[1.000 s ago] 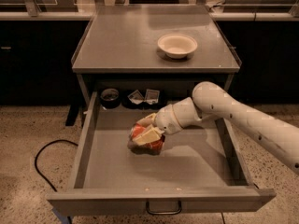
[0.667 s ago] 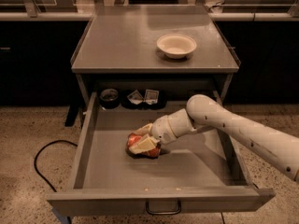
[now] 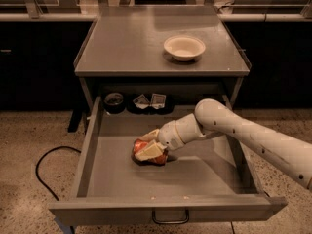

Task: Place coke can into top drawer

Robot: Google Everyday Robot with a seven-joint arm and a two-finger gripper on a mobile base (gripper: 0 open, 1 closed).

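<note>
The top drawer of the grey cabinet is pulled fully open, its dark wire handle at the front. The red-orange coke can lies on its side on the drawer floor, left of centre. My gripper reaches in from the right on a white arm, low inside the drawer, its pale fingers opening around the can and covering much of it.
A white bowl stands on the cabinet's flat top. At the back of the drawer are a small dark round container and two small packets. A black cable loops on the speckled floor to the left.
My gripper has moved the can lower and a little leftwards, down to the drawer floor. The arm has lowered further into the drawer.
</note>
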